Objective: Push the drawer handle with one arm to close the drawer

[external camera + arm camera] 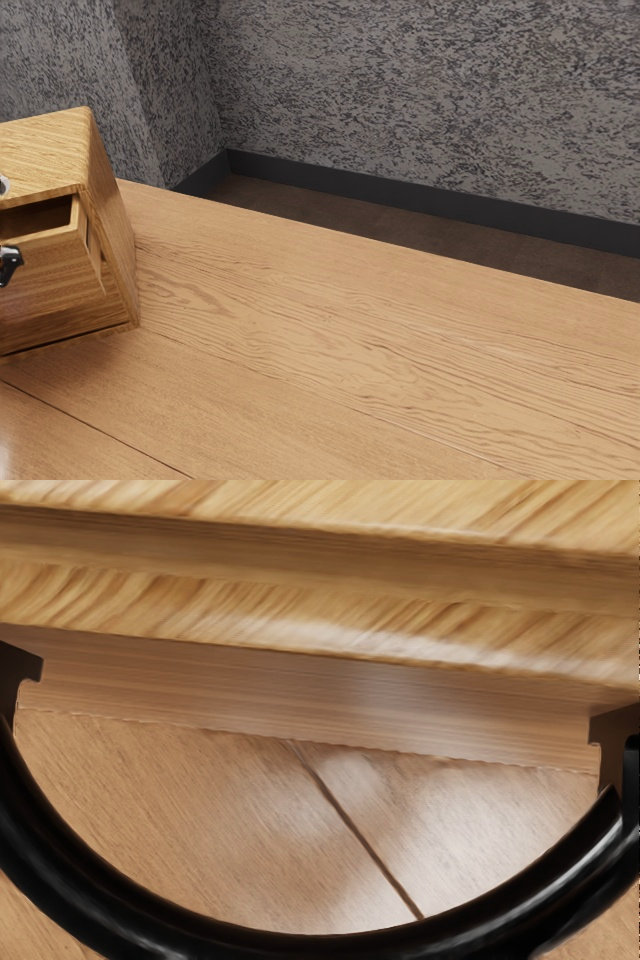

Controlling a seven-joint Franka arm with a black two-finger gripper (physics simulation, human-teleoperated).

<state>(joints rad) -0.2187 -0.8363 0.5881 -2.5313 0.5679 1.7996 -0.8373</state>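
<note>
At the exterior view's left edge, a wooden cabinet [112, 215] stands on the table, its upper drawer [55, 280] partly pulled out with the dark inside showing over the rim. The black handle [10, 264] on the drawer front is cut off by that edge. From above, in the wrist view, the same handle [300, 946] is a large curved black bar, joined at both ends to the drawer front [320, 695]. Just beyond the drawer's rim lies a narrow opening, then the cabinet top [400, 505].
The wooden table [350, 330] stretches from the cabinet toward the exterior view's right. Behind its far edge are a brown floor and a mottled grey wall [430, 100]. A small pale piece, too cut off to identify, is above the drawer at the exterior view's left edge.
</note>
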